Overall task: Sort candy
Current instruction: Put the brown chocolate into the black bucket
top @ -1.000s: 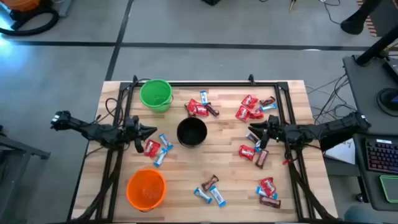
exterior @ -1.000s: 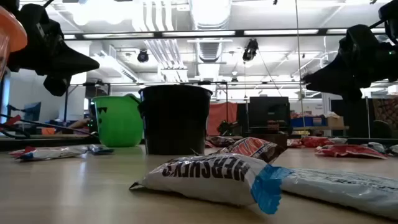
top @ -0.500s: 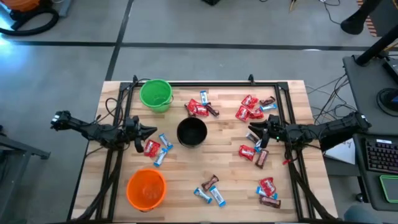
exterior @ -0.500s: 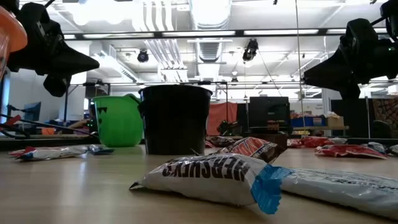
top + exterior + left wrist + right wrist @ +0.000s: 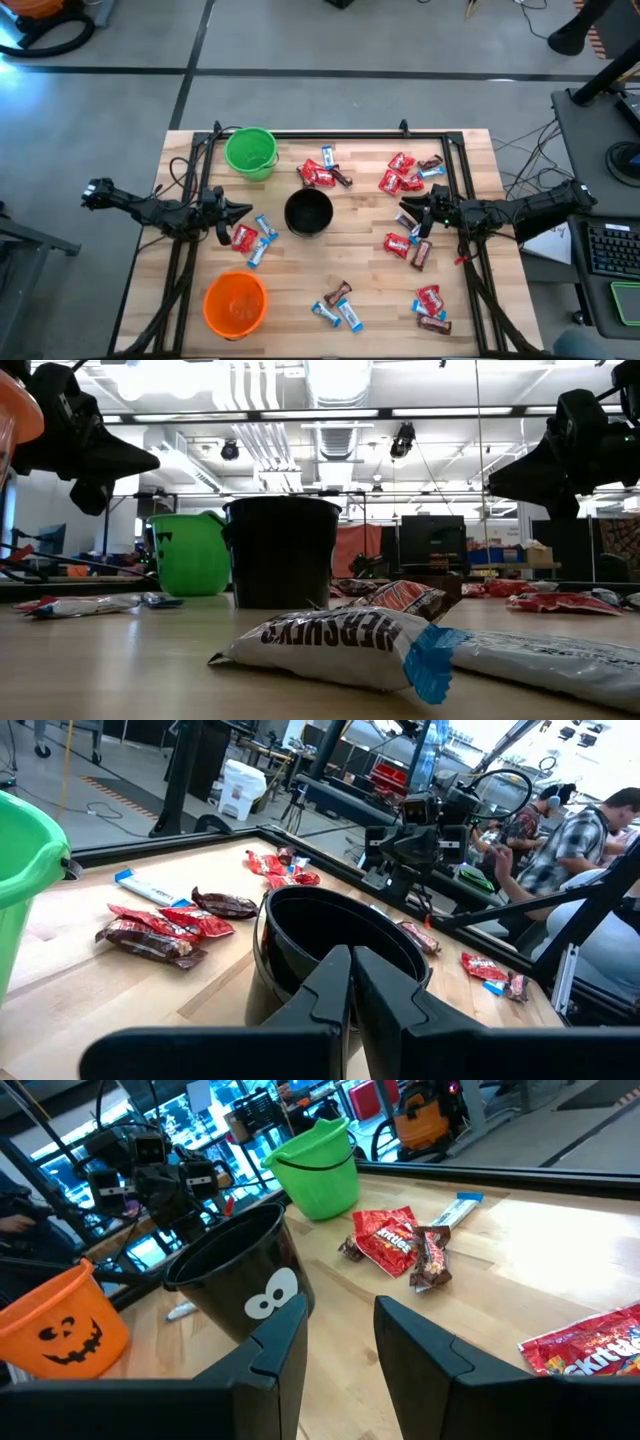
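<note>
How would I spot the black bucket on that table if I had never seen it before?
Look at the wooden table from above and find its middle, between the two dark arms. There stands the black cup, open side up, just below a little heap of red candy. Unlike the green cup in the far left corner and the orange cup in the near left corner, it is black with cartoon eyes on its side.

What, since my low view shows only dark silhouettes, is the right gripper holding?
Observer: Nothing. The right gripper is open and empty, pointing at the black cup.
Operator: And the left one?
Observer: The left gripper is shut with nothing in it, facing that cup from the other side.
Operator: Where is the orange cup?
Observer: The orange cup stands on the left arm's side of the table, at the opposite edge from the green cup.
</note>
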